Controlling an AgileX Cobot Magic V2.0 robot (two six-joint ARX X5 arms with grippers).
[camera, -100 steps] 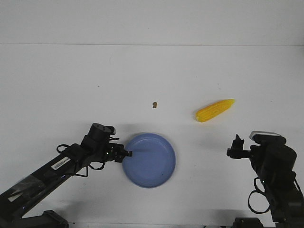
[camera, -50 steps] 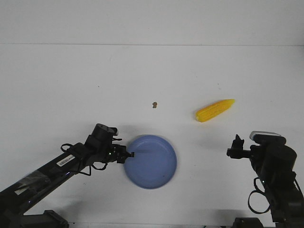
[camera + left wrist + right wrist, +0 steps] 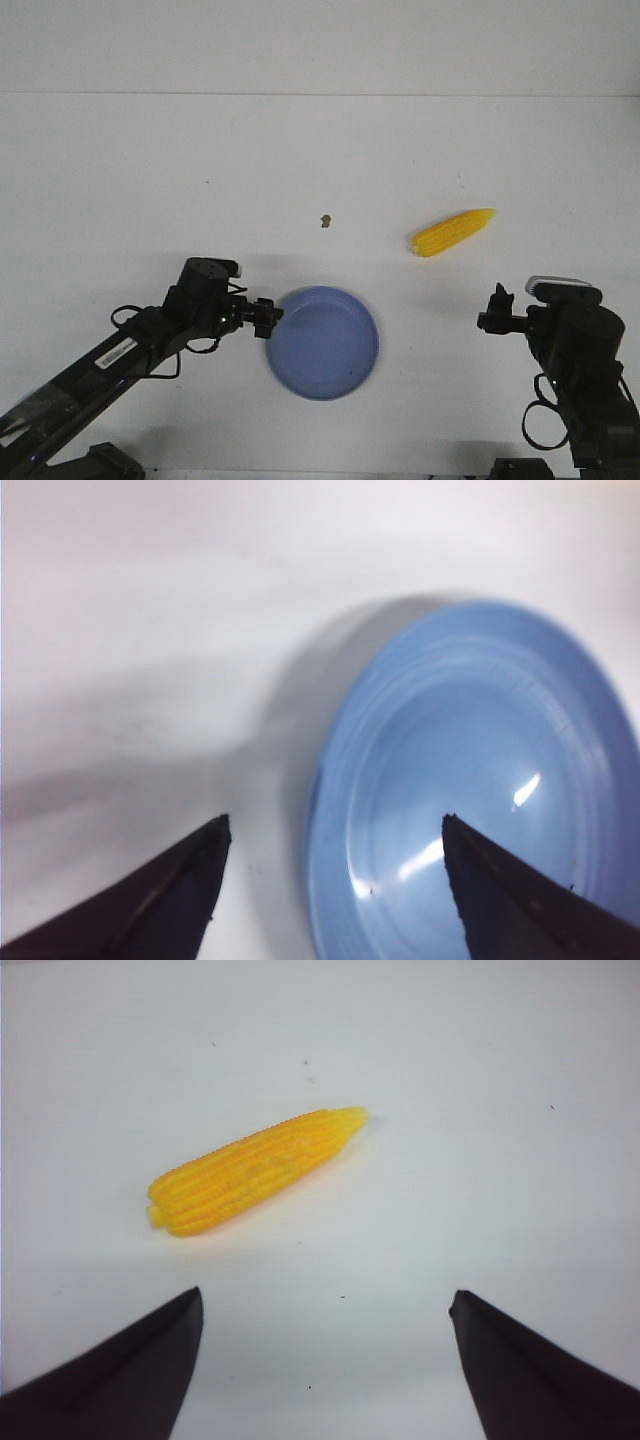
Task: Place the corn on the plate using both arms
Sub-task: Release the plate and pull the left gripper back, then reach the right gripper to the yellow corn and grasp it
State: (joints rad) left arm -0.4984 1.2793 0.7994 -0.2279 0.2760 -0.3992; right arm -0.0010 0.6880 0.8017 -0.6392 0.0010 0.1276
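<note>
The corn (image 3: 453,231) is seen lying on the white desk (image 3: 150,180), well apart from the blue plate (image 3: 322,343). The right pincer (image 3: 494,313) — spread wide, empty — is held near it. The left pincer (image 3: 272,316) — also wide — straddles the plate's rim.

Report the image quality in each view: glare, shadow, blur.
Front view: even, bright light, sharp, faint shadows beside the left end effector and corn. Left wrist view: soft and blurred, white glare spots on the plate, a dark shadow along its rim. Right wrist view: corn fairly crisp, finger edges slightly soft, little shadow.
</note>
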